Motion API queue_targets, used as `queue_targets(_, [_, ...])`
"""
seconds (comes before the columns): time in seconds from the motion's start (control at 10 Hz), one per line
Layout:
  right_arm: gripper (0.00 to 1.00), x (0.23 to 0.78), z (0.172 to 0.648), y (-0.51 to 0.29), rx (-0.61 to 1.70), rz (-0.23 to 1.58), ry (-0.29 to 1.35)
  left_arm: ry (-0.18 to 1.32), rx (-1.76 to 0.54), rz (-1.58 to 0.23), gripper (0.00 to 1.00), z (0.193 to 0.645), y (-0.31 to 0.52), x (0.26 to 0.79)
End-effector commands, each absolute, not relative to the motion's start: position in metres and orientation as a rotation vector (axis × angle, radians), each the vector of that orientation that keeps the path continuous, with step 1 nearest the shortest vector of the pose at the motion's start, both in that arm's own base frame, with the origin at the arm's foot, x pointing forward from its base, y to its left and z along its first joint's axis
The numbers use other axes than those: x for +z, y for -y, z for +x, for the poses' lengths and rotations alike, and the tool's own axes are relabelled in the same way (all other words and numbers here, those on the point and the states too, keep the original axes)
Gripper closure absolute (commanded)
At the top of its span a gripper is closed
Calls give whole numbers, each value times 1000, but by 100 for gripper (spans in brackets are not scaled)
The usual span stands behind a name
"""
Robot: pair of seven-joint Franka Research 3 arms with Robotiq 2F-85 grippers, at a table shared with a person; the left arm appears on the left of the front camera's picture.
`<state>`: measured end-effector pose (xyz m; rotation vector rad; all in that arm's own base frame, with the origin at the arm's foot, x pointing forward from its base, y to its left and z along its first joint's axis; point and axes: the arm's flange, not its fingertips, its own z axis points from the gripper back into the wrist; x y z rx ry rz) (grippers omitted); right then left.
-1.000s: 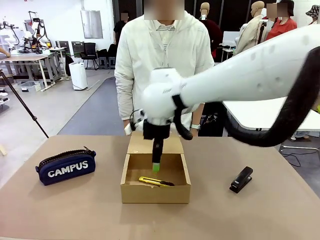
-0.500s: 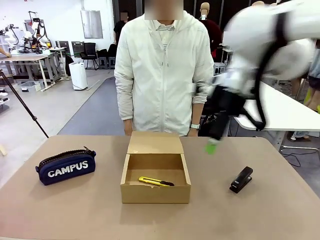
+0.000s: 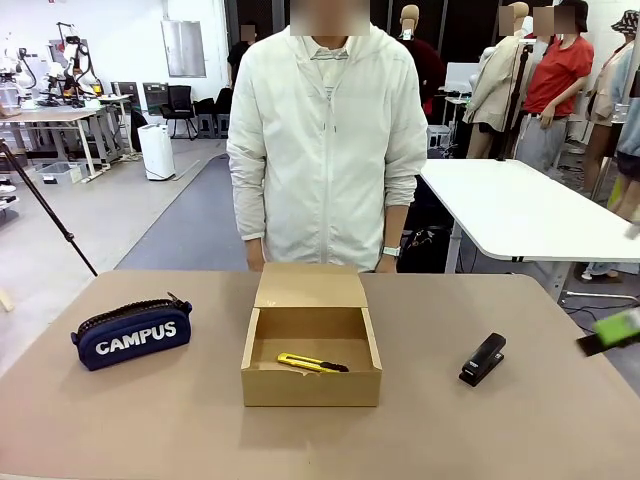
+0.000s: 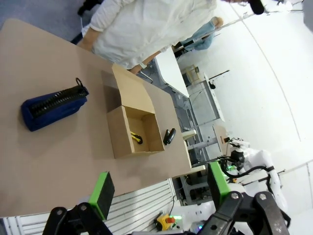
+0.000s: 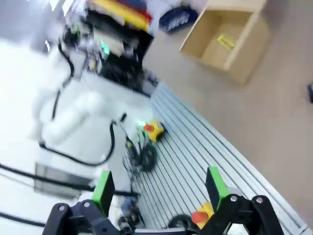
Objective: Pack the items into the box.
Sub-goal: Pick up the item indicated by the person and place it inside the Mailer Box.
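Box (image 3: 310, 392) of plain brown cardboard sits open at the middle of the tan table (image 3: 200, 430), shallow and square-cornered. Its flap lid (image 3: 310, 286) is folded back toward the person (image 3: 325, 130) in a white zip jacket at the far edge. On the box floor lies your slim utility knife (image 3: 312, 363), yellow body to the left, black end to the right. Its long axis runs across the box's width with a slight tilt.

Well apart to the left, the soft navy pouch (image 3: 133, 334) rests upright on its base. It lies lengthwise across the table, white "CAMPUS" lettering toward you and zipper teeth along the top. To the right of the box, the small black stapler (image 3: 482, 359) stands on the table, angled from near-left to far-right.

A second ago your right arm hung over the box, fingers just above the knife. Now it has swung clear, leaving one blurred green pad (image 3: 612, 330) at the right edge. The knife, pouch and stapler lie where they were.

Your right gripper (image 5: 159, 187) has its fingers spread wide with nothing between them. Your left gripper (image 4: 160, 188) is likewise spread and empty, high above the table's near side.
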<state>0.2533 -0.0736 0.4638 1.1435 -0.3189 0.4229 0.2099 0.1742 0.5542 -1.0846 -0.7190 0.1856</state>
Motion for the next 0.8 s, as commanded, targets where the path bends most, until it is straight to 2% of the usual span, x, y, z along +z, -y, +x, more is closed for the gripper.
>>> queue_targets(0.0, [0,402,249,62,-166,1413,502,737,168,-1096,0,210,-175,555])
queue_targets(0.1, [0,396,269,55,-146,1372,418,737,168,-1096,0,210,-175,555])
queue_targets(0.2, [0,443,259,100,257,1208,336,737,168,-1096,0,210,-175,555])
queue_targets(0.7, [0,443,259,100,257,1208,336,737,168,-1096,0,210,-175,555])
